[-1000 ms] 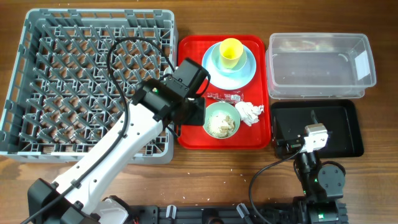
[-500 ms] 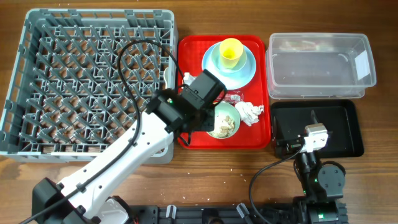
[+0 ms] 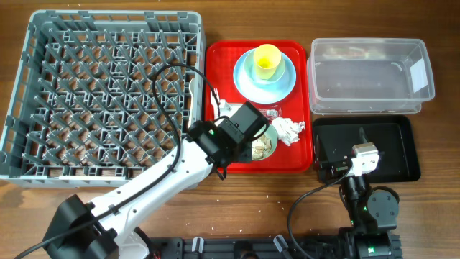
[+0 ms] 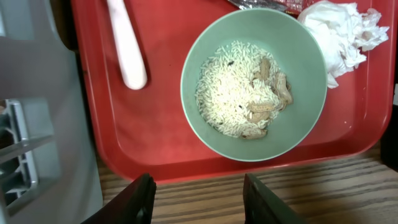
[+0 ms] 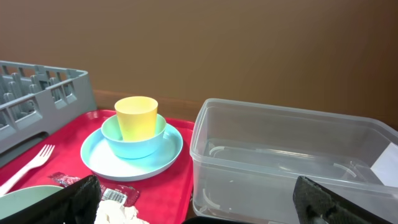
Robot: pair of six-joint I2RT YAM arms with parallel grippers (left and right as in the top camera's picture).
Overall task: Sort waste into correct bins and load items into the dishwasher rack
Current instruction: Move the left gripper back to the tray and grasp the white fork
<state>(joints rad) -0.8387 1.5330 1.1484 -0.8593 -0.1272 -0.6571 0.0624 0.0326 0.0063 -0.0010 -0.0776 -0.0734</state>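
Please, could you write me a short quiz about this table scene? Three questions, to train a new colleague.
1. True or false: the yellow cup stands in the pale blue bowl, which sits on the blue plate.
2. What is in the green bowl? A) rice B) soup C) nothing
3. Fill in: the left hand, at the edge of the red tray, is ____ (open or shut).

Key: 1 true; 2 A; 3 open.
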